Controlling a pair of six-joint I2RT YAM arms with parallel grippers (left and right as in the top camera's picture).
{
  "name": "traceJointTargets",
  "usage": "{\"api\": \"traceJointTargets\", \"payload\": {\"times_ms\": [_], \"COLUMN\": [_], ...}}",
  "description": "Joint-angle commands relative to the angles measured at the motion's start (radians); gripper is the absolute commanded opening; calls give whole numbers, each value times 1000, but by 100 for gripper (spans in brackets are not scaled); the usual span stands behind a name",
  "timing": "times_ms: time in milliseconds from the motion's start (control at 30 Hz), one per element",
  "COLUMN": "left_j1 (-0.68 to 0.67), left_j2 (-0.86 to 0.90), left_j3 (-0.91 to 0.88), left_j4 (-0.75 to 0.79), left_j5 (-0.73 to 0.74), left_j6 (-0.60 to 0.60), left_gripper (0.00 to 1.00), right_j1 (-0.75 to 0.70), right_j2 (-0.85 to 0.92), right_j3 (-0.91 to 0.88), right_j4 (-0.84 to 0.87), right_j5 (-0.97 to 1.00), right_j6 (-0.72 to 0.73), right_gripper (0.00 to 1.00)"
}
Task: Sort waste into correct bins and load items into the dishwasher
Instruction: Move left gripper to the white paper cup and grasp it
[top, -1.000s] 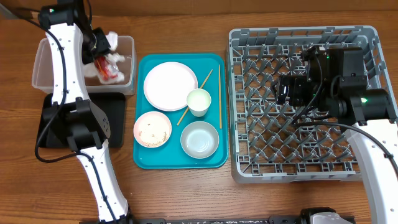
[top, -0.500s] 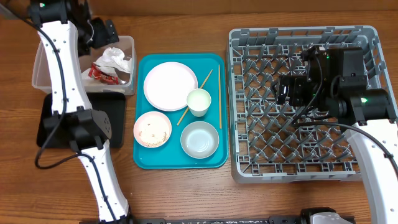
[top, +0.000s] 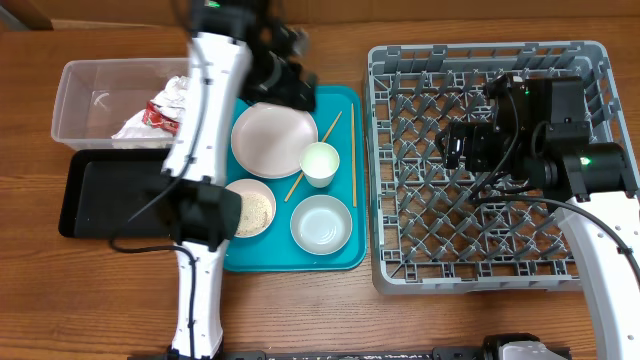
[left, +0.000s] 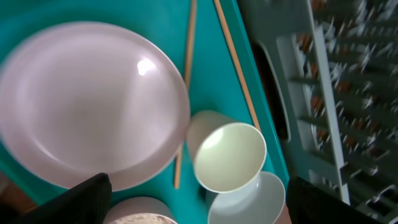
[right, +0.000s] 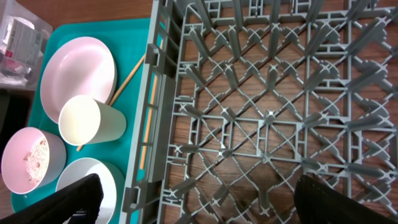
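left end effector (top: 288, 82), spread and empty, hangs over the plate (top: 274, 140) and cup (top: 320, 162) on the teal tray (top: 300, 258), likely choosing a dish. napkin (top: 135, 126) and wrapper (top: 160, 115) lie in the clear tub (top: 80, 75). right end effector (top: 462, 148) hovers released above the rack (top: 490, 270).

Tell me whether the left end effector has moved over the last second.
Yes: the left end effector went from over the clear tub toward the dish rack, now above the teal tray.
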Motion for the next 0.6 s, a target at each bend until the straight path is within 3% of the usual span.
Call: {"api": "traceJointTargets", "payload": {"times_ms": [0, 267, 433, 567], "left_j1": [-67, -82, -80, -91], "left_j2": [0, 2, 2, 2], "left_j3": [-103, -304, -333, -346], "left_j4": [-6, 6, 64, 114], "left_j5": [-119, -155, -145, -128], "left_j6": [30, 26, 26, 26], "left_gripper": [89, 69, 64, 42], "right_j1": [-8, -8, -8, -8], "right_j2": [-1, 0, 0, 0], "right_j3": [27, 27, 27, 27], "right_j4": [0, 0, 1, -1], "right_j5": [-9, -9, -9, -9], "right_j6": [3, 3, 3, 3], "right_gripper": [100, 100, 100, 100]}}
